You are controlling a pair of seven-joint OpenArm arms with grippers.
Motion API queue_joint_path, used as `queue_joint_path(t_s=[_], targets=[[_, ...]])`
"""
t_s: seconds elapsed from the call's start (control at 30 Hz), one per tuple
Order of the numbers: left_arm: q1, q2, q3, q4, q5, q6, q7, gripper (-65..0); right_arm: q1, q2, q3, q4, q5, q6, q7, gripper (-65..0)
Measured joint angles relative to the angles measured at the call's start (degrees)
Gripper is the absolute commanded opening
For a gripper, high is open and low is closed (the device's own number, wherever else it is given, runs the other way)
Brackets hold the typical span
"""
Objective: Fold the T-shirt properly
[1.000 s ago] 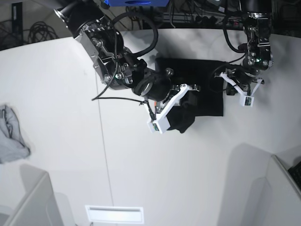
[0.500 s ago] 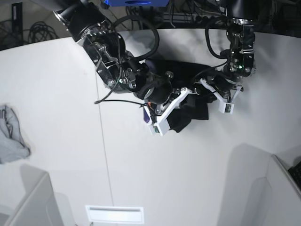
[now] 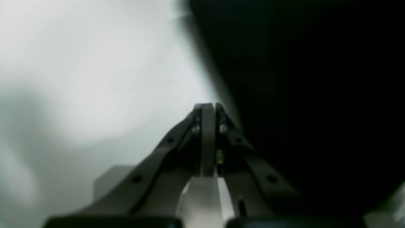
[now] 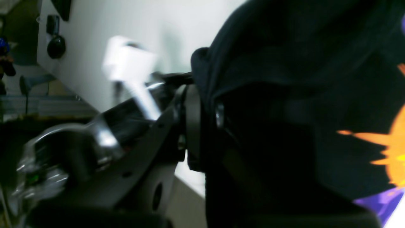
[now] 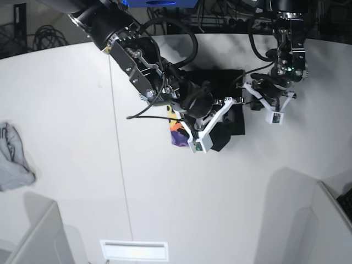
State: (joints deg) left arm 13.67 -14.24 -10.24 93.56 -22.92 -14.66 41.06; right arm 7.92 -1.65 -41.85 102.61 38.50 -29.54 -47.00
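Note:
The black T-shirt [image 5: 219, 82] lies bunched on the white table [image 5: 66, 99] at centre back. A patch of its orange and purple print [image 5: 178, 135] shows at its left edge. My right gripper [image 5: 229, 111] is shut on a fold of the shirt and holds it lifted. In the right wrist view black cloth [image 4: 284, 79] drapes over that gripper [image 4: 202, 104], with the orange print [image 4: 394, 139] at the right. My left gripper [image 5: 247, 99] is at the shirt's right edge. In the left wrist view it [image 3: 207, 106] is shut, right beside the black cloth [image 3: 310, 95].
A small light-grey cloth [image 5: 13, 158] lies at the table's left edge. Grey bin walls stand at the lower left [image 5: 33, 236] and lower right [image 5: 330, 220]. A white slot [image 5: 133, 250] sits at the front edge. Cables hang behind the table.
My right gripper still holds its fold of the shirt in about the same place, and the print is now bared at the left. My left gripper swung in toward the shirt, then drew back to its right edge.

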Motion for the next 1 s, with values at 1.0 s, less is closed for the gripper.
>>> queue_joint_path(t_s=[1.0], targets=[[11.6, -4.7, -26.5, 0.0, -9.3, -3.2, -0.1, -65.0, 5.5, -4.7, -13.3, -20.2, 0.2, 0.0, 8.2, -57.9]])
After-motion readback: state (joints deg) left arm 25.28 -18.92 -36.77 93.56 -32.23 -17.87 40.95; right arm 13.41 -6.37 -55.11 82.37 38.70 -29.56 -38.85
